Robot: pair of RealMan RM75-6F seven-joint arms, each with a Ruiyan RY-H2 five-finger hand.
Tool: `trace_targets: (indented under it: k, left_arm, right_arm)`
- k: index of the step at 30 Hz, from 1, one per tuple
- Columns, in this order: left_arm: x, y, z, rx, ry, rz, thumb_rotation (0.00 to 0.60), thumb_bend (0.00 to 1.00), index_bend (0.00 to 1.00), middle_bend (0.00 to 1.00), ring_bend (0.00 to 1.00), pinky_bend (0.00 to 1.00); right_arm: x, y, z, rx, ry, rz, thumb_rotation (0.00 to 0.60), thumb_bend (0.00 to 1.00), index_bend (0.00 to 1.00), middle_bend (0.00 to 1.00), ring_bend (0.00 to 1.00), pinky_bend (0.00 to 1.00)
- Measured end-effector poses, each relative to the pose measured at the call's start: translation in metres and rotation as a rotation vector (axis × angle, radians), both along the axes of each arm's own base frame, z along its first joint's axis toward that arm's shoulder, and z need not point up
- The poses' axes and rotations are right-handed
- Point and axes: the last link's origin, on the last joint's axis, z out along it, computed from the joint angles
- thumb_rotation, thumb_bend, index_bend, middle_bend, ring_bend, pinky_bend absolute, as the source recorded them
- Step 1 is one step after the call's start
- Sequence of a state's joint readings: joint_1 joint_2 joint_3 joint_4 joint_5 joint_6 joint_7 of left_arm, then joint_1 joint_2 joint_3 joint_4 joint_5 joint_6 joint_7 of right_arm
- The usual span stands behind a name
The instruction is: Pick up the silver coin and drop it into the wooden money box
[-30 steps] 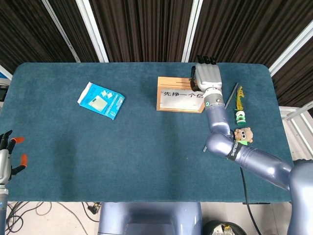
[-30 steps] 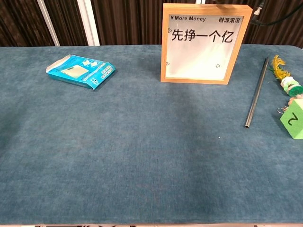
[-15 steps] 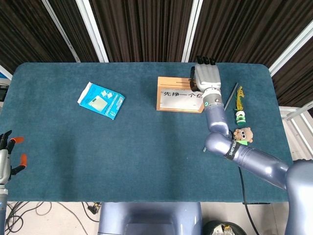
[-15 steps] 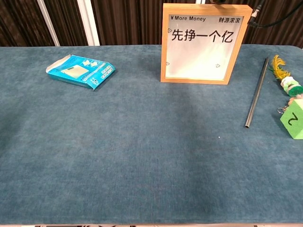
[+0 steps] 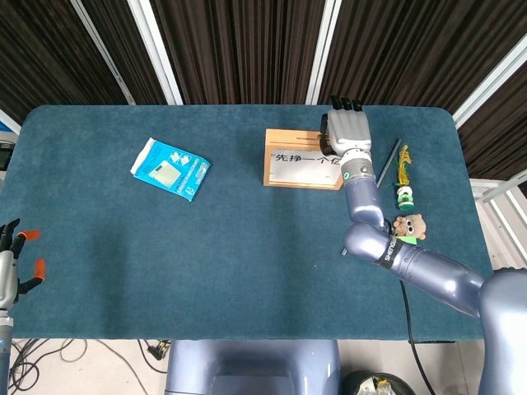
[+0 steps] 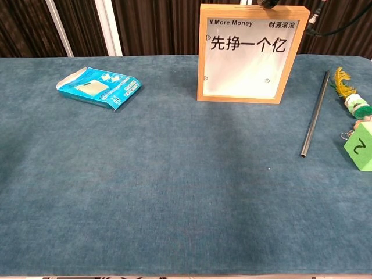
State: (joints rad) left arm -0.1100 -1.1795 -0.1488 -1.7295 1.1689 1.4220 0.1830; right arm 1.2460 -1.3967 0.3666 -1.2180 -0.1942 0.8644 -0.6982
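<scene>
Head view first: the right hand is up over the right top edge of the wooden money box, back of the hand to the camera, fingers pointing away toward the curtain; whether they pinch the silver coin or have let it go, I cannot tell, for the coin itself shows nowhere; the left hand sits at the near left edge of the table, fingers spread, holding nothing; a blue packet lies well left of the box; a dark rod, a feathered toy and a small plush figure line the right side.

Chest view now: the box stands upright, glass front facing us, printed characters across it; only a dark sliver of the right hand shows at the top frame edge above the box; no coin on the cloth anywhere; the packet is far left, the rod and a green block far right.

My read: no coin on the table and the hand at the top of the box, so the pick-up looks done; whether the drop is still to come, in progress or just finished, the pictures cannot settle, though no coin shows behind the glass.
</scene>
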Motion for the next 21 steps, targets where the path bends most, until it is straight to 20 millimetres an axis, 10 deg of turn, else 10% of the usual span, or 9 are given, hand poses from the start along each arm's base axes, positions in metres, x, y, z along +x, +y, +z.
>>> trace_targets:
  k: [21]
  left_arm:
    - [0.0, 0.0001, 0.0002, 0.0, -0.003, 0.003, 0.6, 0.46, 0.28, 0.03, 0.0, 0.0]
  right_arm:
    - [-0.0011, -0.0003, -0.0003, 0.001, 0.014, -0.007, 0.6, 0.61, 0.47, 0.06, 0.0, 0.0]
